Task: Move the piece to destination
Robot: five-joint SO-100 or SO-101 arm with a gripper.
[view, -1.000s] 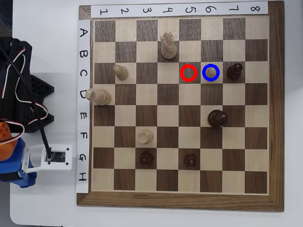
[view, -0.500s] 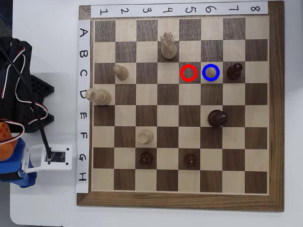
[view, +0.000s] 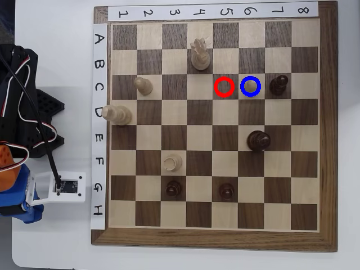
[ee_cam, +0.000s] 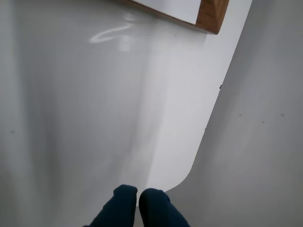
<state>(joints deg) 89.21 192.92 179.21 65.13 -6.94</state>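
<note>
One small pale cream wooden pawn with a round knob head (view: 250,86) stands upright inside the blue ring on the light maple square (view: 250,94) in row C, column 6 of the walnut-and-maple chessboard (view: 328,135), toward the board's top right as the overhead view shows it. Judging by that, the piece already sits on its destination. The red ring on the dark square (view: 224,86) just beside it, to the left, encloses nothing.

The dark blue two-finger gripper (ee_cam: 138,193) is well apart from the pawn, off the board altogether. In the wrist view its fingertips show at the bottom edge, pressed together with only a thin seam between them and nothing held. They hover over the bare white table (ee_cam: 94,118) near its rounded corner, and only a wooden corner of the board's frame shows at the top of that picture. In the overhead view the arm's blue and orange body (view: 14,185) lies at the left edge of the table, beside rows F to H. So the pawn lies away from the jaws across most of the board, toward its far right side and upward. Its long axis is vertical, so any new grasp would, I judge, come down over the knob.

Much is hidden. The overhead view cuts the arm off at the left edge and does not show the fingertips. The wrist view shows no chess piece, so the gripper's exact height and heading relative to the pawn cannot be told.
</note>
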